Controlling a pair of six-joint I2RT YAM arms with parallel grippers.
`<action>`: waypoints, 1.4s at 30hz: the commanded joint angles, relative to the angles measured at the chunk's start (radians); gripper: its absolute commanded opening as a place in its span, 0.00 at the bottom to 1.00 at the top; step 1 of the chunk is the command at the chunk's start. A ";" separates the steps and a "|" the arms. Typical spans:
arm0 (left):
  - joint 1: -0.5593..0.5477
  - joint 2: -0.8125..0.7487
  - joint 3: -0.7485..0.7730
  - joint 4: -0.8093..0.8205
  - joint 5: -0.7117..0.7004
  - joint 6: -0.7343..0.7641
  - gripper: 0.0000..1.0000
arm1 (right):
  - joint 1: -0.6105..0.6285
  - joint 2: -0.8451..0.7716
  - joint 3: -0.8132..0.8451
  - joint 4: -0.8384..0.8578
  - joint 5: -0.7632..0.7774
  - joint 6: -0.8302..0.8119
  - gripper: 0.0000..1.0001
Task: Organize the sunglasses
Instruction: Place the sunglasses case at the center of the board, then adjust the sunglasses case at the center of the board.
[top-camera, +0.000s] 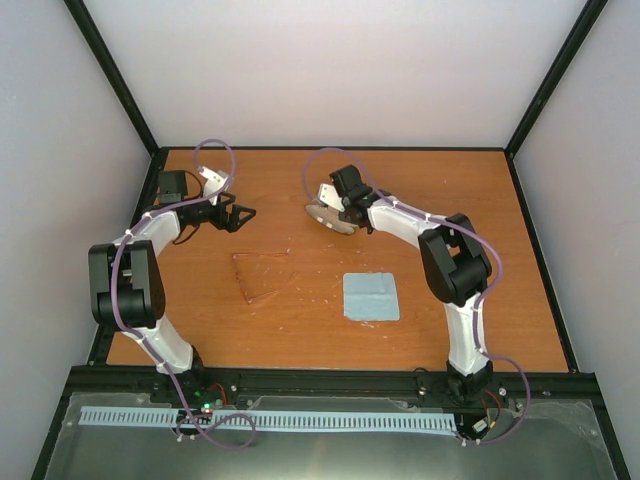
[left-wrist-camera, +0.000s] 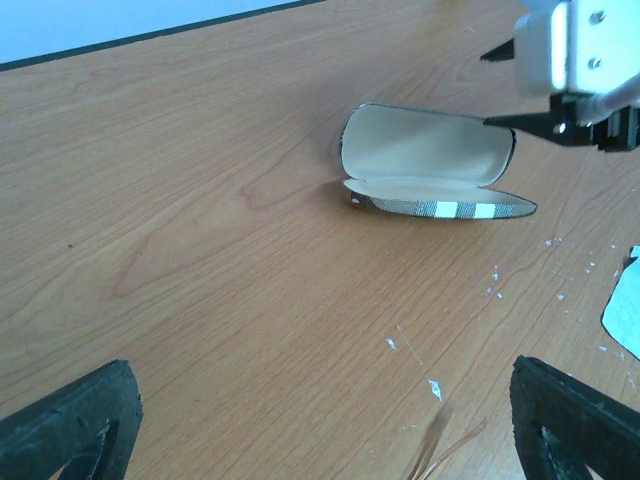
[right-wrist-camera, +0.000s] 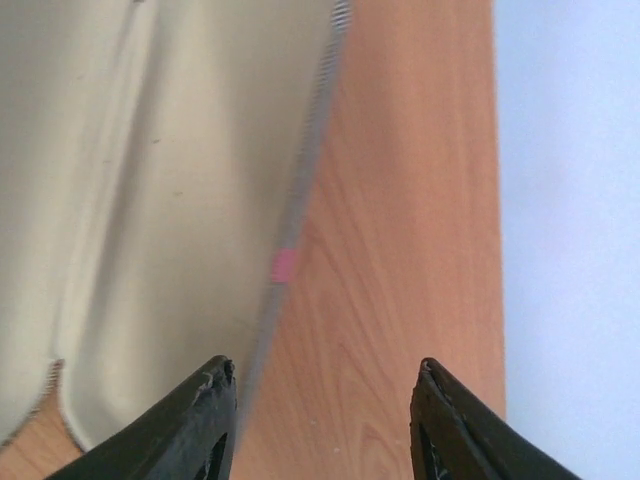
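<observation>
The sunglasses (top-camera: 262, 278) lie faint and amber on the wood, left of centre; only their thin arm tips (left-wrist-camera: 452, 442) show in the left wrist view. The striped case (top-camera: 330, 217) stands open at the back, its cream lining (left-wrist-camera: 425, 150) facing the left arm. My right gripper (top-camera: 335, 207) is open at the raised lid. The lid's grey rim (right-wrist-camera: 298, 200) runs just inside its left finger (right-wrist-camera: 205, 415), and nothing is pinched. My left gripper (top-camera: 240, 215) hovers open and empty over bare wood, left of the case.
A light blue-grey cloth square (top-camera: 370, 296) lies right of the sunglasses, its corner (left-wrist-camera: 625, 310) showing in the left wrist view. White flecks (left-wrist-camera: 435, 388) dot the wood. Black frame posts and grey walls close in the table's back and sides.
</observation>
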 joint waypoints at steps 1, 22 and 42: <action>0.005 -0.032 0.007 0.027 0.032 -0.011 0.99 | 0.012 -0.097 -0.014 0.075 0.077 0.077 0.48; -0.304 -0.002 0.131 -0.132 -0.033 0.191 0.99 | -0.159 -0.468 -0.326 -0.313 -0.280 1.335 0.49; -0.354 0.057 0.135 -0.100 -0.232 0.048 0.99 | -0.070 -0.120 -0.188 -0.353 -0.510 1.263 0.13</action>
